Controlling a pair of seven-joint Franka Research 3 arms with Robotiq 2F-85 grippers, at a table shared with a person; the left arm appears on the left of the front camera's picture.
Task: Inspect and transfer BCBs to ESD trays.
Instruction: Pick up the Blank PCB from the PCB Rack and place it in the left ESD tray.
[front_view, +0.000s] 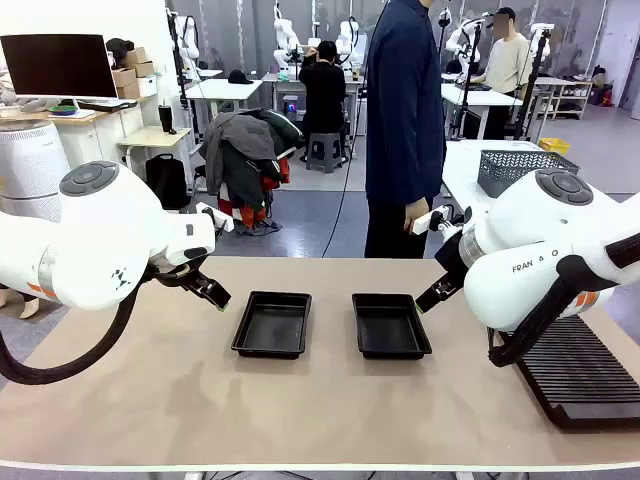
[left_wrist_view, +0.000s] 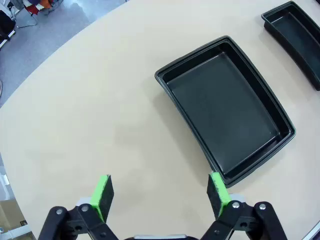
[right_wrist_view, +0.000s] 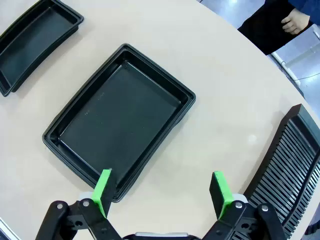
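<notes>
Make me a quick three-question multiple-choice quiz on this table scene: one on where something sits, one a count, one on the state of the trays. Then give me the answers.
1. Where on the table is the ribbed rack?
A. At the right side, beyond both trays
B. At the far-left corner
C. In the middle

2. How many black trays are on the table?
A. One
B. Two
C. Three

3. What do the trays hold?
A. A board each
B. One board between them
C. Nothing

Answers:
1 A, the ribbed rack lies by the right edge, past both trays.
2 B, two trays lie side by side near the middle.
3 C, both floors show bare black in the wrist views.
</notes>
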